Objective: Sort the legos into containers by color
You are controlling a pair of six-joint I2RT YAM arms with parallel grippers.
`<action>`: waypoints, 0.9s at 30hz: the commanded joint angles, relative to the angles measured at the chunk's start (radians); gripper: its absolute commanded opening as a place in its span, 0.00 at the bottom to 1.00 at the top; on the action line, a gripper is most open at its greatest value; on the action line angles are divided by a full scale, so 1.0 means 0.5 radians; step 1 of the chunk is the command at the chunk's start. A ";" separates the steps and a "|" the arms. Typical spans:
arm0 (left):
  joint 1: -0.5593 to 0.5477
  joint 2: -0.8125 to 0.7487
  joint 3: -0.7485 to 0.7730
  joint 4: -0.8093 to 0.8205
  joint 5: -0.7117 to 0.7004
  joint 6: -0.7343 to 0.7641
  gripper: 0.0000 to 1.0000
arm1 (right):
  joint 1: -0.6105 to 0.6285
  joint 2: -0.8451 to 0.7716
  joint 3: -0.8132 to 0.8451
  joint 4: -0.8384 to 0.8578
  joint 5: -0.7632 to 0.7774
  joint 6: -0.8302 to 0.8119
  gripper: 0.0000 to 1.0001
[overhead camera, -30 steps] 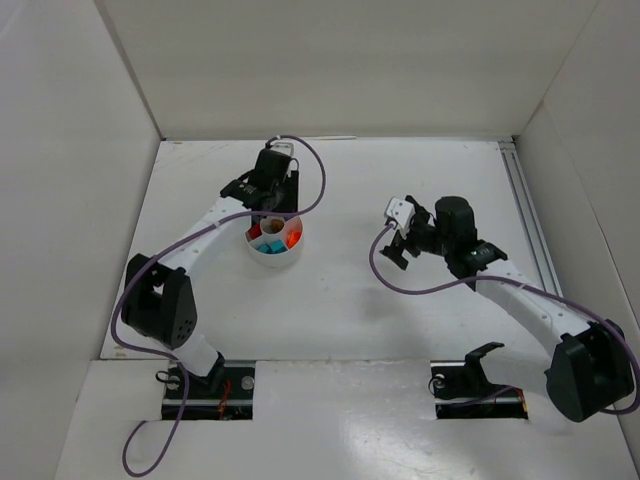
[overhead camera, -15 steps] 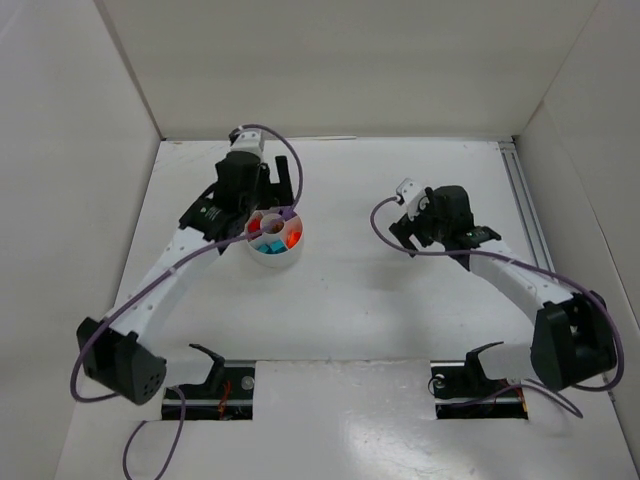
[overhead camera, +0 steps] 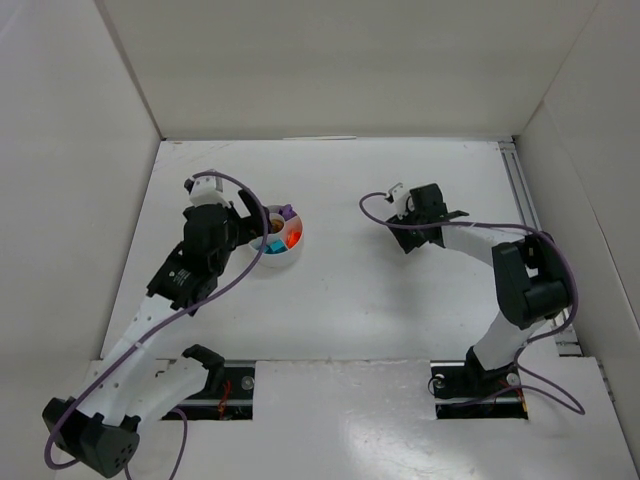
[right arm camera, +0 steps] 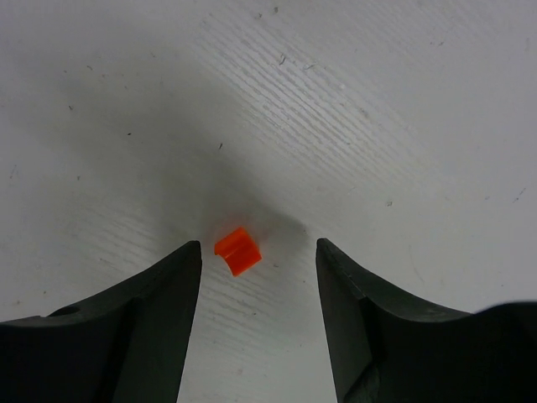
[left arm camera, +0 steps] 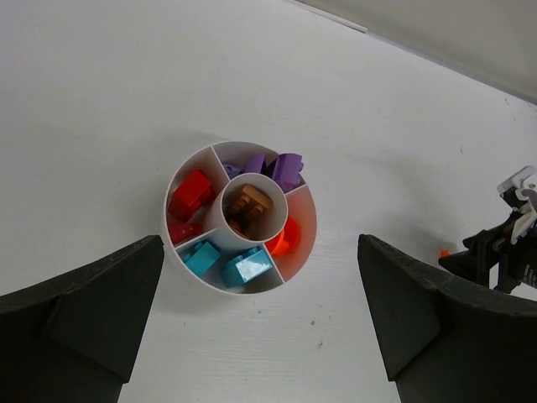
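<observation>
Straddling an orange brick (right arm camera: pixel 237 252) on the table (right arm camera: pixel 377 101), well right of the dish (left arm camera: pixel 304 210), the right gripper (right arm camera: pixel 258 248) has its jaws apart, not touching it. Next — pinch, lift, carry it to the dish's orange section. The left gripper (left arm camera: pixel 258 241) hangs wide open and empty above the dish, likely crowding that drop.

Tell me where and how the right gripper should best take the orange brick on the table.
Grip the orange brick probably across its flat side faces, coming straight down from above: it lies low on the table, slightly turned, between the fingers of the open right gripper.
</observation>
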 commanded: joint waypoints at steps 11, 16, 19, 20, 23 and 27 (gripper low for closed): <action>-0.006 0.024 -0.009 0.034 -0.066 -0.097 1.00 | -0.002 0.126 0.092 0.063 0.060 0.142 0.43; -0.006 0.024 -0.009 0.034 -0.066 -0.097 1.00 | -0.002 0.108 0.052 0.063 0.041 0.161 0.41; -0.006 0.024 -0.009 0.034 -0.066 -0.097 1.00 | -0.002 0.087 0.034 0.063 0.060 0.182 0.44; -0.006 0.024 -0.009 0.034 -0.066 -0.097 1.00 | -0.002 0.087 0.034 0.063 0.060 0.182 0.44; -0.006 0.024 -0.009 0.034 -0.066 -0.097 1.00 | -0.023 0.068 0.015 0.063 0.078 0.182 0.48; -0.006 0.045 -0.009 0.016 -0.047 -0.079 1.00 | -0.060 0.068 -0.009 0.063 0.039 0.206 0.47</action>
